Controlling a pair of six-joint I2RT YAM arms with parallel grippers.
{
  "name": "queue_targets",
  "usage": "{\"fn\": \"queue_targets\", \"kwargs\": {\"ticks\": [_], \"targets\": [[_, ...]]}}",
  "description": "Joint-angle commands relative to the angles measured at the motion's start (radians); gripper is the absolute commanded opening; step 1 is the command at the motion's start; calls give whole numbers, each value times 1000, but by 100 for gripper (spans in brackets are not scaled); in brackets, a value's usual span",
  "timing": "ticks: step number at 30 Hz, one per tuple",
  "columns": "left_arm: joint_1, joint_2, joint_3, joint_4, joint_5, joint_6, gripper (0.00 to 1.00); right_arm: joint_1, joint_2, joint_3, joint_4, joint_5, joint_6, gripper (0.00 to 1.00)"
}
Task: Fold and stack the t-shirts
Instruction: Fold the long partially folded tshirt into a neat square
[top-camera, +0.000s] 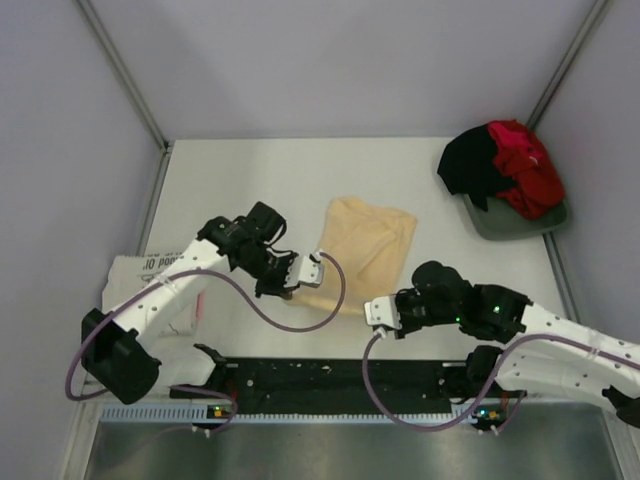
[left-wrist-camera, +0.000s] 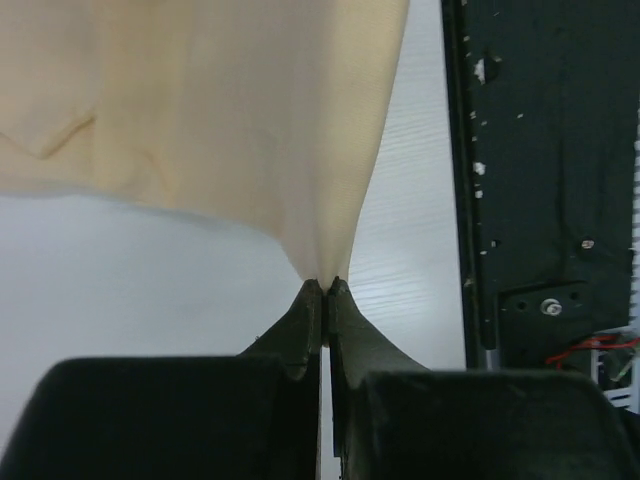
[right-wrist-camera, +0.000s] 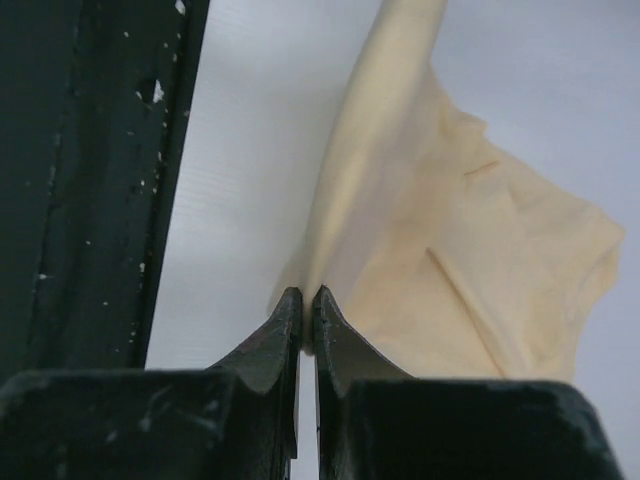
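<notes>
The pale yellow t-shirt (top-camera: 364, 247) lies in the middle of the table, its near edge lifted. My left gripper (top-camera: 292, 291) is shut on its near left corner; the left wrist view shows the cloth (left-wrist-camera: 220, 110) pinched between my fingertips (left-wrist-camera: 327, 288). My right gripper (top-camera: 368, 312) is shut on its near right corner, seen pinched in the right wrist view (right-wrist-camera: 306, 297), the shirt (right-wrist-camera: 470, 270) spreading away beyond it. A black t-shirt (top-camera: 470, 165) and a red t-shirt (top-camera: 528, 170) lie heaped at the far right. A white printed t-shirt (top-camera: 150, 270) lies at the left, partly under my left arm.
The heap at the far right rests on a grey-green dish (top-camera: 520, 222). A black rail (top-camera: 340, 378) runs along the table's near edge between the arm bases. Grey walls and metal frame bars close in the back and both sides.
</notes>
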Motion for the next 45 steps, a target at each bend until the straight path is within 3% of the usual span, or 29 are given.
{"fn": "queue_targets", "kwargs": {"ticks": [1,4,9,19,27,42,43,45], "targets": [[7,-34,125,-244,36,-68,0,12,-61,110,-223,-59,155,0],[8,-8,212,-157,-26,-213,0,-41,-65,144,-216,-4,196,0],[17,109,351,-26,-151,-312,0,-374,0,144,-156,-85,206,0],[54,532,711,77,-252,-415,0,-680,248,133,60,-44,252,0],[54,768,898,120,-266,-446,0,-755,399,101,218,-56,264,0],[53,956,964,252,-339,-464,0,-819,653,148,323,22,282,0],[53,963,966,259,-347,-461,1,-821,670,156,323,42,287,0],[51,971,961,282,-356,-453,16,-829,711,177,326,95,316,0]]}}
